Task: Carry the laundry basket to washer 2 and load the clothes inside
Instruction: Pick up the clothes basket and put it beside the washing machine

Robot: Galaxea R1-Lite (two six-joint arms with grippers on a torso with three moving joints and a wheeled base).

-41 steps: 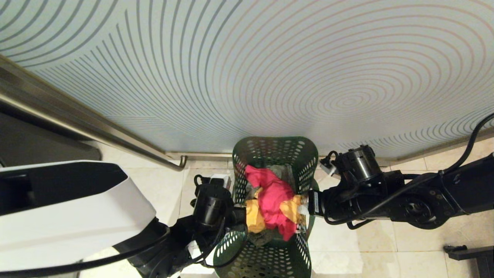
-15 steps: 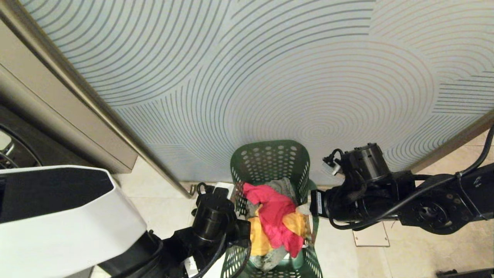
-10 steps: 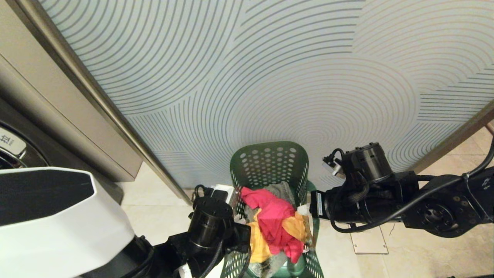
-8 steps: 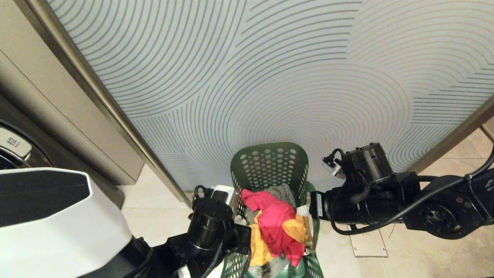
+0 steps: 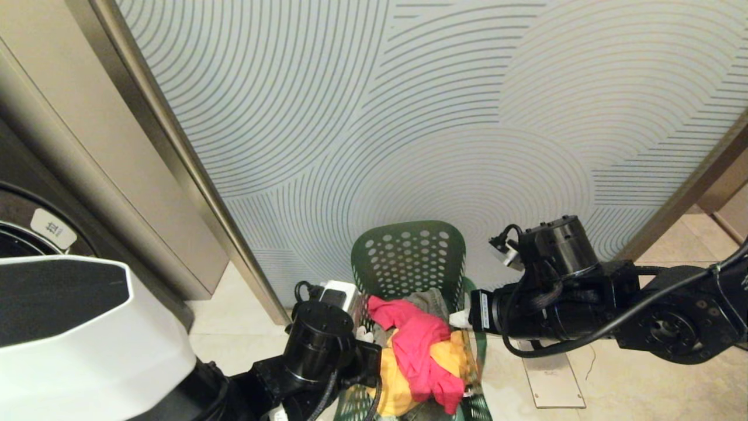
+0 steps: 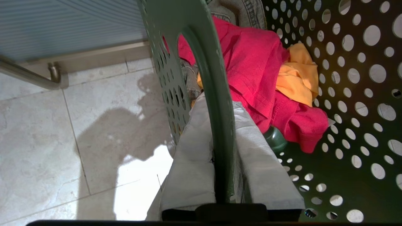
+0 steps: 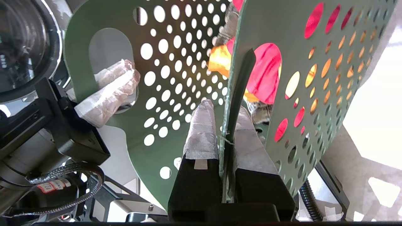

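While both arms hold it between them, the laundry basket hangs right in front of me, just before a pale wall panel w/ curved ribbed lines. My left end effector is clamped on the basket's left rim: the padded fingers sit one outside & one inside the thin green wall, closed tight on it. My right end effector does the same on the opposite side, its tape-wrapped fingers pinching the wall edge, jaws nearly closed w/ only the plastic between them. From the right wrist cam my left end effector's pale fingertips show through the oval handle cut-out on the far wall. Basket is dark green plastic, rounded-square, smooth, sides pierced w/ many round holes. Inside lies a crumpled heap: a red-pink garment on top, soft orange-yellow cloth under & beside it, some grey denim-like fabric toward the far side. Floor is glossy beige stone tile w/ thin grout lines; a metal plate is set in it near my right arm. A brushed metal rail runs along the panel's left edge, a beige panel beside that. At far left a dark machine front w/ a small white label; can't read it.
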